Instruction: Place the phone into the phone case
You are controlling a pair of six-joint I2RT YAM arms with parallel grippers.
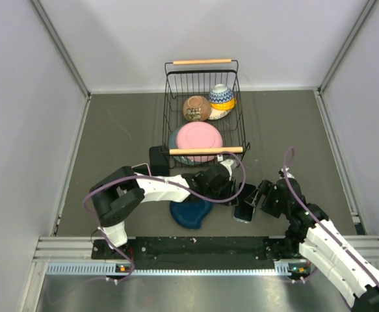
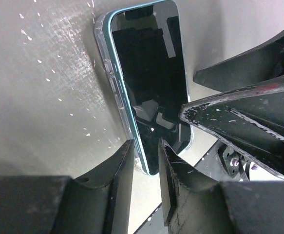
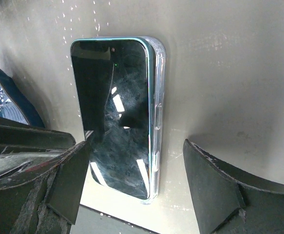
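The grey table carries a wire basket at 12 o'clock. At 5 o'clock of centre the right gripper spreads wide and the left gripper hovers with fingers narrowly parted, neither holding anything, over the phone, which lies face up on top of the clear case. A push on one end may skid the phone or lever a corner up, and such close grippers could collide.
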